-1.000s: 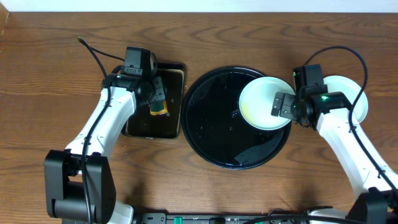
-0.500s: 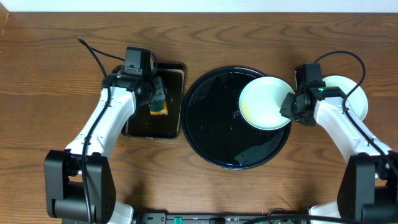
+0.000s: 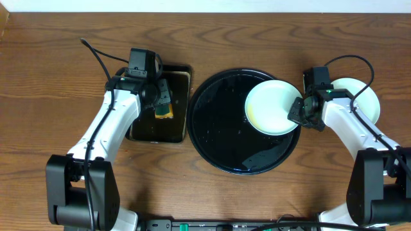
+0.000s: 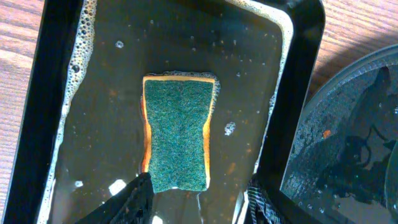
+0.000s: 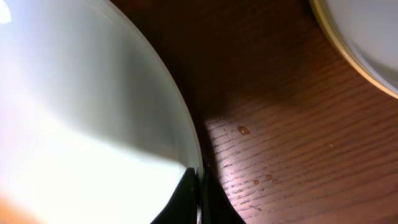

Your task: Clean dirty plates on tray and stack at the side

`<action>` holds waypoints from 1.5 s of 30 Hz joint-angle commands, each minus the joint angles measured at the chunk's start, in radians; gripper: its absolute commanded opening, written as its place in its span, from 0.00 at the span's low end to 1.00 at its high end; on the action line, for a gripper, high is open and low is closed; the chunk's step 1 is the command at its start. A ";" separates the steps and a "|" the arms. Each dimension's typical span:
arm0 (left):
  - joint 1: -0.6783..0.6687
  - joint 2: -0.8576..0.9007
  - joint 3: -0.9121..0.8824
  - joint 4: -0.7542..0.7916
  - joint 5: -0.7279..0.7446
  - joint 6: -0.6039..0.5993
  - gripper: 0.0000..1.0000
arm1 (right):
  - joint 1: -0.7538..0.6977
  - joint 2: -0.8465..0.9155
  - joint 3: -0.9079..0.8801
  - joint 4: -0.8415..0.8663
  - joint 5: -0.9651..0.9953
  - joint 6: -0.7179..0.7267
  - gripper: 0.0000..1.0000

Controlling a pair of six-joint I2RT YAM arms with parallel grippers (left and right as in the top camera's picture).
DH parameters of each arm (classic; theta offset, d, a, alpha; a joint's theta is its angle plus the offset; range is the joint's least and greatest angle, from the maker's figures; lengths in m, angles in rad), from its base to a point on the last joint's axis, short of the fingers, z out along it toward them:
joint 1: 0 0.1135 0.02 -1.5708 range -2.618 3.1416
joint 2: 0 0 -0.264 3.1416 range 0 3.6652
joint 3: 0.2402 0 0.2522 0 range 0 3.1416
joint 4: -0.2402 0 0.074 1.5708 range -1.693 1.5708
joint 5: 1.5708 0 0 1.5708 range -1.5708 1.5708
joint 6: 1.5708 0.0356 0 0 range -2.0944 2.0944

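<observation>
The right gripper (image 5: 198, 182) is pinched tight on the rim of a pale round plate (image 3: 271, 107), its fingers meeting on the plate's right edge. That plate sits over the upper right part of the large round glossy black tray (image 3: 218, 131), with its gripped edge reaching out above the brown wood-grain tabletop (image 5: 298, 162). Just beyond the gripper, a second round plate with a pale yellow rim (image 5: 367, 43) rests on the bare wood at the side. Across the tray, the left gripper (image 4: 199, 200) hangs with its fingers apart over a green-faced sponge (image 4: 178, 134) lying in soapy water in a small rectangular black tray (image 4: 305, 87).
</observation>
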 commanded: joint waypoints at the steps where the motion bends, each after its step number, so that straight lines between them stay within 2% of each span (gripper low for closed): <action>1: 0.000 0.008 -0.006 -0.003 0.002 0.006 0.51 | -0.014 -0.031 -0.004 -0.001 0.011 0.002 0.01; 4: 0.000 0.008 -0.006 -0.003 0.002 0.006 0.51 | -0.017 -0.067 0.001 0.011 0.011 -0.053 0.01; 17: 0.000 0.008 -0.006 -0.002 0.002 0.006 0.51 | 0.000 -0.304 0.008 0.127 0.021 -0.451 0.01; 24: 0.000 0.008 -0.006 -0.002 0.002 0.006 0.51 | 0.073 -0.369 0.008 0.175 0.214 -0.639 0.01; 27: 0.000 0.008 -0.006 -0.002 0.002 0.006 0.51 | 0.095 -0.375 0.008 0.174 0.247 -0.629 0.01; 29: 0.000 0.008 -0.006 -0.003 0.002 0.006 0.51 | 0.092 -0.369 0.006 0.166 0.240 -0.546 0.06; 30: 0.000 0.008 -0.006 -0.003 0.002 0.006 0.51 | 0.087 -0.364 0.006 0.162 0.230 -0.513 0.12; 31: 0.000 0.008 -0.006 -0.003 0.002 0.006 0.51 | 0.080 -0.356 0.006 0.159 0.215 -0.483 0.24; 33: 0.000 0.008 -0.006 -0.003 0.002 0.006 0.51 | 0.061 -0.330 0.006 0.156 0.178 -0.439 0.40; 35: 0.000 0.008 -0.006 -0.003 0.002 0.006 0.51 | 0.039 -0.296 0.006 0.152 0.154 -0.405 0.47; 37: 0.000 0.008 -0.006 -0.003 0.002 0.006 0.51 | 0.011 -0.253 0.006 0.146 0.122 -0.373 0.47; 41: 0.000 0.008 -0.006 -0.003 0.002 0.006 0.51 | -0.047 -0.161 0.006 0.139 -0.005 -0.373 0.34; 45: 0.000 0.008 -0.006 -0.003 0.002 0.006 0.51 | -0.106 -0.084 0.006 0.141 -0.122 -0.356 0.34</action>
